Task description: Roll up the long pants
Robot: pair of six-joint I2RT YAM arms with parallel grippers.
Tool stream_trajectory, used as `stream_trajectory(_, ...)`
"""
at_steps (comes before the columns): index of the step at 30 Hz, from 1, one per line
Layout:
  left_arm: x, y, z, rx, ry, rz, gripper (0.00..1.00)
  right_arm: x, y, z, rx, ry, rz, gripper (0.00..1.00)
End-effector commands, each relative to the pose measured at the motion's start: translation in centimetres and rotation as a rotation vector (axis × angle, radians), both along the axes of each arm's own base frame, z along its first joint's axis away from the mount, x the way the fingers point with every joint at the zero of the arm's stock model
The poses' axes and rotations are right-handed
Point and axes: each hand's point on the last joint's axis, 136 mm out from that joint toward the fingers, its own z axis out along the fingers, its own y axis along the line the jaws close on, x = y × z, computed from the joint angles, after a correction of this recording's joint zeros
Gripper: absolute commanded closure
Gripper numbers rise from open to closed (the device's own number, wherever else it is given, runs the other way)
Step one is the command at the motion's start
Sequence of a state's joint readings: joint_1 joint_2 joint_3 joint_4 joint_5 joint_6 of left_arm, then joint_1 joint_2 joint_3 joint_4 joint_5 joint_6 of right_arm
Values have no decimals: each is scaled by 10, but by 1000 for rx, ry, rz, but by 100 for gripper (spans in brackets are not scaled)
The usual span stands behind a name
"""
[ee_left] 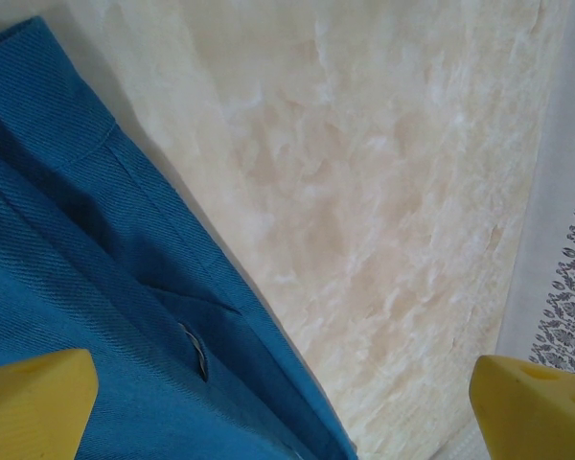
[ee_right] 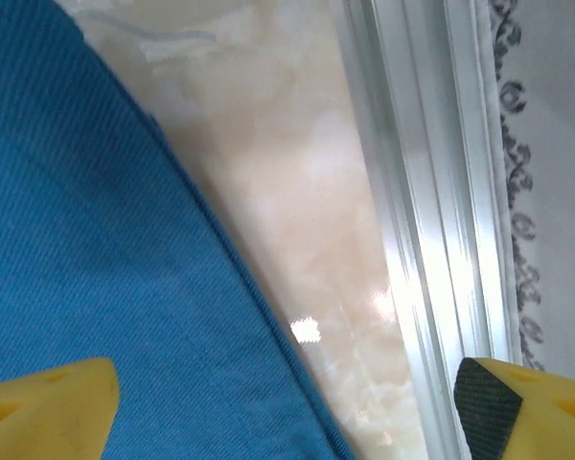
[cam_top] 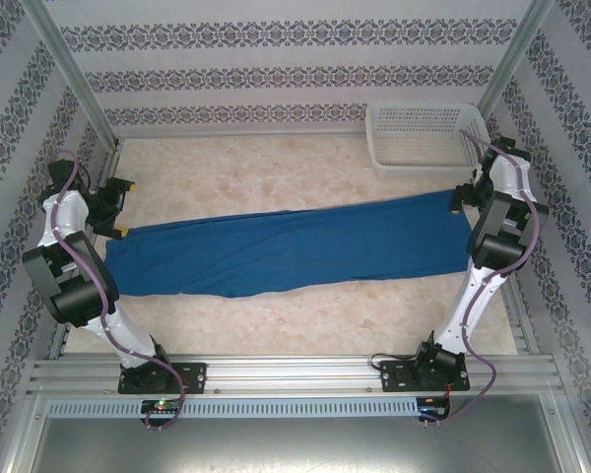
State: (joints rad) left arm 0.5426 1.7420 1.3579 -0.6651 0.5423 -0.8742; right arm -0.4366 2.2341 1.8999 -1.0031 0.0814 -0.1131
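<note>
Royal-blue soft fabric long pants (cam_top: 295, 251) lying flat as one long strip, spanning from one gripper to the other. Probably laid out this way so a roll can be started from one end. Pocket end sitting under the left gripper (ee_left: 283, 412), opposite end under the right gripper (ee_right: 286, 412). Left gripper hanging with jaws fully apart, one yellow tip over cloth, the other over bare beige marbled tabletop (ee_left: 364, 192), gripping nothing. Right gripper also gaping wide, straddling the cloth edge, holding nothing. White mesh plastic basket (cam_top: 419, 138) sitting just beyond the right gripper.
</note>
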Motion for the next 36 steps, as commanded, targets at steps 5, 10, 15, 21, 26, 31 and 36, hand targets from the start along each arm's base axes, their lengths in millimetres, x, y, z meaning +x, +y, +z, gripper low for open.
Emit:
stream_trajectory(5,4,2,8,22,-5,-10,0,-8,14,-31,168,40,7,11)
stream_trajectory(10,5,3,8,24,-4,0,0,-11,36,-41,274,35,7,14)
stream_trajectory(15,5,3,7,20,-4,2,0,-19,54,-52,336,58,15,15)
stream_trajectory(21,3,2,9,24,-1,-1,0,-25,82,-57,416,71,16,37)
stream_trajectory(26,4,2,9,19,-6,-3,0,-30,100,-53,411,73,40,54)
stream_trajectory(31,5,1,6,8,-10,-6,0,-35,109,-45,441,80,43,86)
stream_trajectory(36,2,0,3,9,-1,-4,22,-36,105,-29,385,63,24,100)
